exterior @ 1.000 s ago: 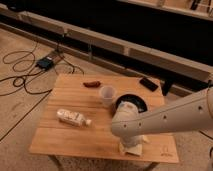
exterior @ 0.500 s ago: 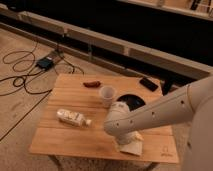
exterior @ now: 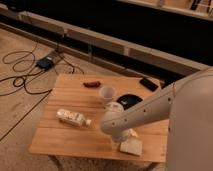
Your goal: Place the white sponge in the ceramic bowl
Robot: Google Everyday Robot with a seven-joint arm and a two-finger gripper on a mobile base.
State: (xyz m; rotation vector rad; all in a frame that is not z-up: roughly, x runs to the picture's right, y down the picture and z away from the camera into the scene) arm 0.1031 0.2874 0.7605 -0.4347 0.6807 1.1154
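The white sponge (exterior: 131, 147) lies flat on the wooden table (exterior: 65, 137) near its front right edge. The ceramic bowl (exterior: 131, 100) is dark and glossy and sits behind it, right of the white cup; the arm hides its front part. My gripper (exterior: 129, 135) hangs at the end of the big white arm, directly over the sponge's back edge and close to it. I cannot see whether it touches the sponge.
A small white cup (exterior: 107, 93) stands left of the bowl. A clear plastic bottle (exterior: 71, 118) lies on its side at the left. A reddish object (exterior: 91, 84) and a black device (exterior: 148, 83) lie at the back. Cables (exterior: 30, 75) cross the floor at left.
The arm has swung leftward and closer to the camera, filling more of the right side and covering more of the bowl. The sponge, cup and bottle have stayed put.
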